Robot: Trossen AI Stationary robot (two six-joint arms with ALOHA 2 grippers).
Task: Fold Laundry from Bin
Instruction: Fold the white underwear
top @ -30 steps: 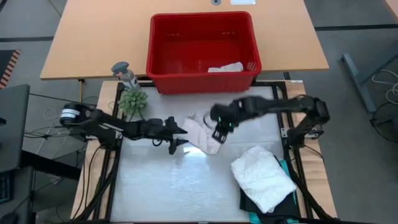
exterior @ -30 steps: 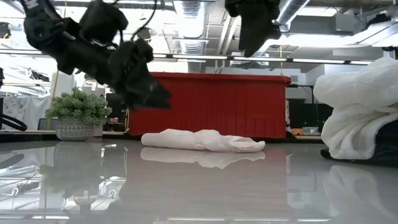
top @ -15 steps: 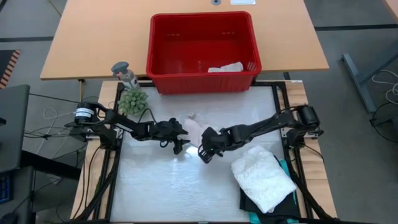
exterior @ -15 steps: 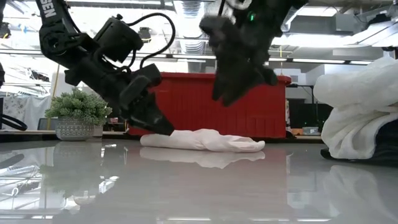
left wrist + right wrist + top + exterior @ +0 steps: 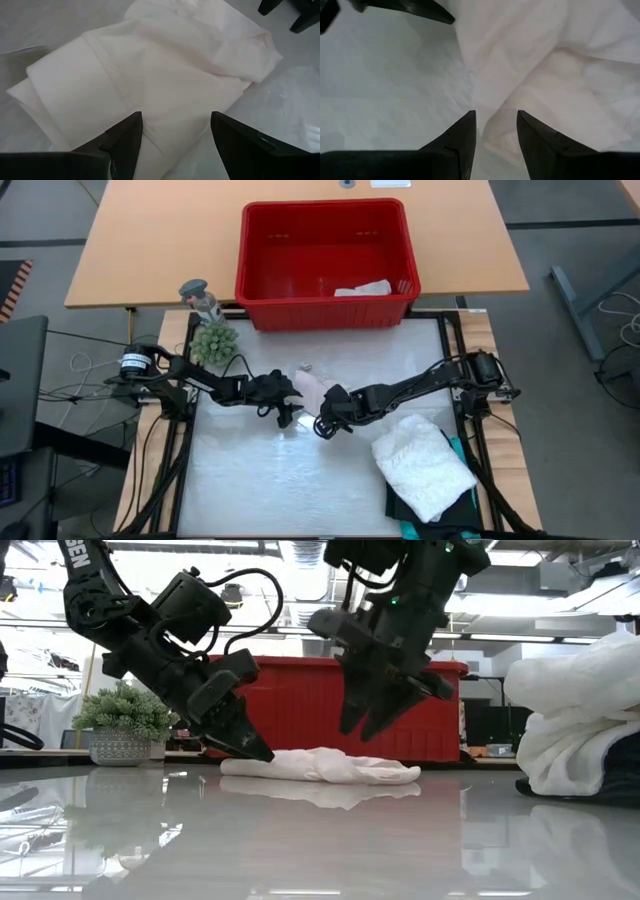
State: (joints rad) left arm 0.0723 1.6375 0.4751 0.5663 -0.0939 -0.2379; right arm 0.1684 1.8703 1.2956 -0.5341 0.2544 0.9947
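Currently both claws open, empty: left claw (image 5: 287, 406) and right claw (image 5: 320, 423) flank small white cloth (image 5: 318, 392) on counter (image 5: 260, 480). Risk: single-layer pinch; claws collide.

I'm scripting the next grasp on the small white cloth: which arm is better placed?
Probably left: the left gripper has open fingers low at the small white cloth's edge, while the right gripper hangs above it.
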